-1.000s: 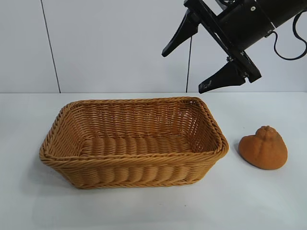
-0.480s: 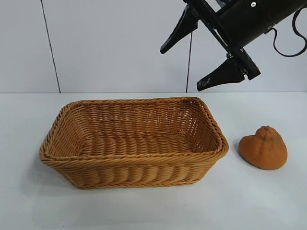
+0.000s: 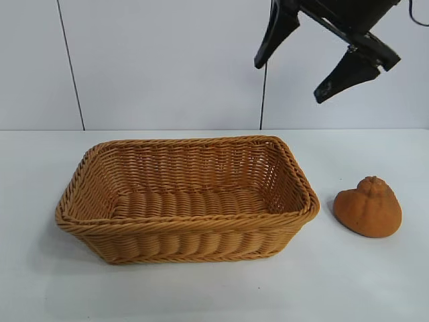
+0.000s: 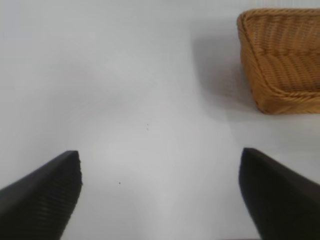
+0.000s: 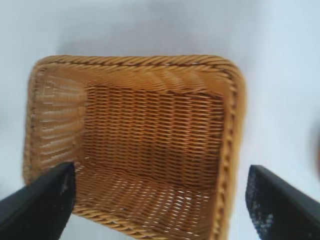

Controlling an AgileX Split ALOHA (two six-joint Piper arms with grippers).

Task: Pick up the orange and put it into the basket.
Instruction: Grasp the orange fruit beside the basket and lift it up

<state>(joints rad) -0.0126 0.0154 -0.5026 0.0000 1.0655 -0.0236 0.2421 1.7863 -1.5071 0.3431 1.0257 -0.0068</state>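
Observation:
The orange (image 3: 368,207) lies on the white table just right of the basket (image 3: 186,197), its knobbed bump up. The wicker basket stands in the middle of the table and is empty. My right gripper (image 3: 289,84) hangs high above the basket's far right corner, open and empty, well above and behind the orange. In the right wrist view its open gripper (image 5: 160,202) frames the basket (image 5: 150,135). My left gripper (image 4: 160,192) is open and empty over bare table, out of the exterior view; the left wrist view shows a corner of the basket (image 4: 282,55) farther off.
A white wall with vertical seams (image 3: 70,67) stands behind the table. Bare white tabletop (image 3: 375,282) lies in front of and beside the basket and orange.
My right gripper has risen and shifted to the right, away from above the basket's far edge. The orange and the basket have not moved.

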